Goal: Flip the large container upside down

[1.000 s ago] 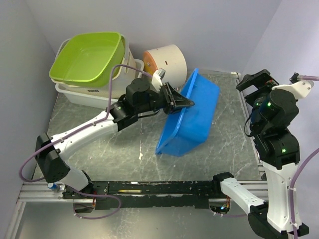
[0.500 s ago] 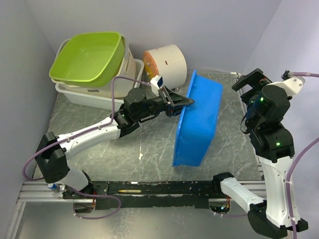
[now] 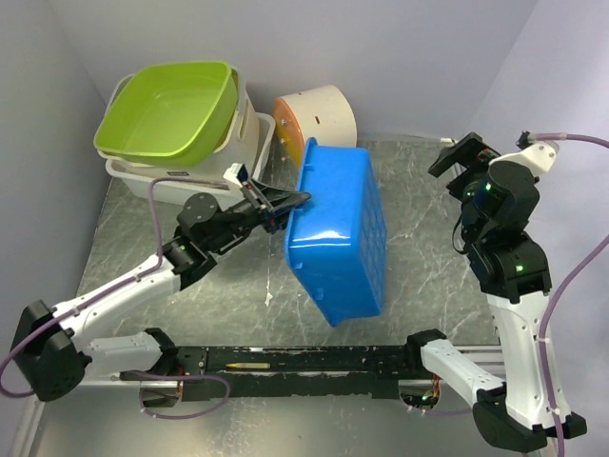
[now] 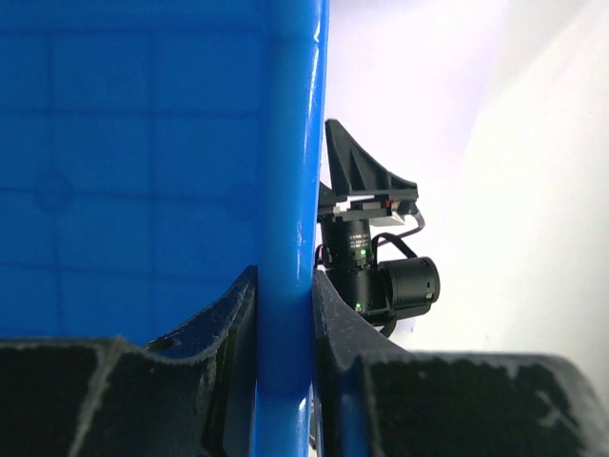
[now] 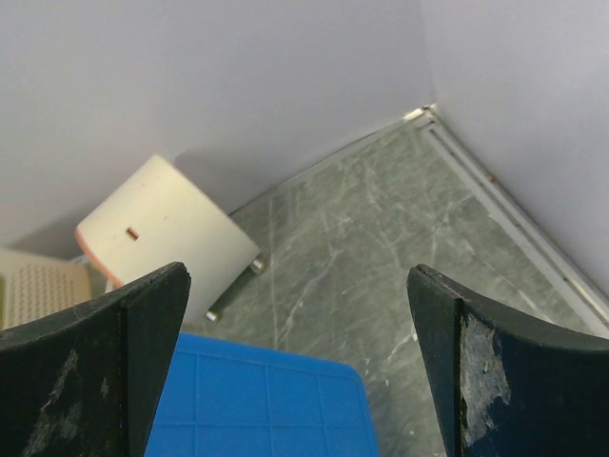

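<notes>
1. Container first: the big blue rectangular plastic container [image 3: 338, 228] is about mid-table on the marbled grey-green table [image 3: 228, 286]. It's just in front of the cream cylinder with the orange face [image 3: 319, 119], which is lying on its side at the back.
2. It's tipped well over, so the gridded underside faces right. The long side runs roughly back to front. The near end looks lower, but I can't tell if that corner is actually touching the table.
3. The left gripper [image 3: 285, 202] has the rim on the container's left side. In the left wrist view the two black fingers [image 4: 228, 333] are pressed tight on either side of the blue rim, so it's properly pinched.
4. The right gripper [image 3: 463, 152] is spread wide with nothing between the fingers. It's up in the air over the right rear of the table, well apart from the container. Its wrist camera looks down at the cylinder, the back corner of the table and a bit of blue.
5. Back-left corner has a lime green plastic basin [image 3: 171, 109] stacked on some white plastic tubs [image 3: 143, 179], apart from the container.
</notes>
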### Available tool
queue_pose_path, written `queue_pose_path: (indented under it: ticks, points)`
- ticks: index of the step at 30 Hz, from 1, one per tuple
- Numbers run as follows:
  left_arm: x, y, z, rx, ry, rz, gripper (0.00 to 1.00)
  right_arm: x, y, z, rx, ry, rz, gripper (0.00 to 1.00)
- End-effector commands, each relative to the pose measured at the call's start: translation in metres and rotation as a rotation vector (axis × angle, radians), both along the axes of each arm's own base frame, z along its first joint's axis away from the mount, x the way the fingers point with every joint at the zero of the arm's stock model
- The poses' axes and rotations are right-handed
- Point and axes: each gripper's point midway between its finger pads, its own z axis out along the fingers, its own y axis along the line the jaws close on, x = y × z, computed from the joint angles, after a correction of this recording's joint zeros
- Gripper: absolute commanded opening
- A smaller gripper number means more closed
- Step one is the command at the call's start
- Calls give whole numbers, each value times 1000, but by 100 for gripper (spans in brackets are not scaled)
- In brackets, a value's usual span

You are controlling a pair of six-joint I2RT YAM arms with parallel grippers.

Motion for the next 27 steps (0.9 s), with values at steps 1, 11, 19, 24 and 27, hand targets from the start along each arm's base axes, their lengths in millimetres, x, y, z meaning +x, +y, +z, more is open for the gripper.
queue_pose_path:
  ticks: [1,11,19,24,27]
  points:
    - [6,26,-39,95,80,29,26,14,29,-7,-38,12,172,100]
    - [-4,49,-124,531,4,-48,56,11,31,-25,-32,38,183,100]
    - [-4,49,-157,660,-73,-97,61,5,42,-40,-51,93,268,100]
    - [0,55,-173,743,-109,-92,67,-2,49,-46,-97,151,336,100]
    - [1,57,-182,798,-125,-102,74,-4,48,-56,-106,192,333,100]
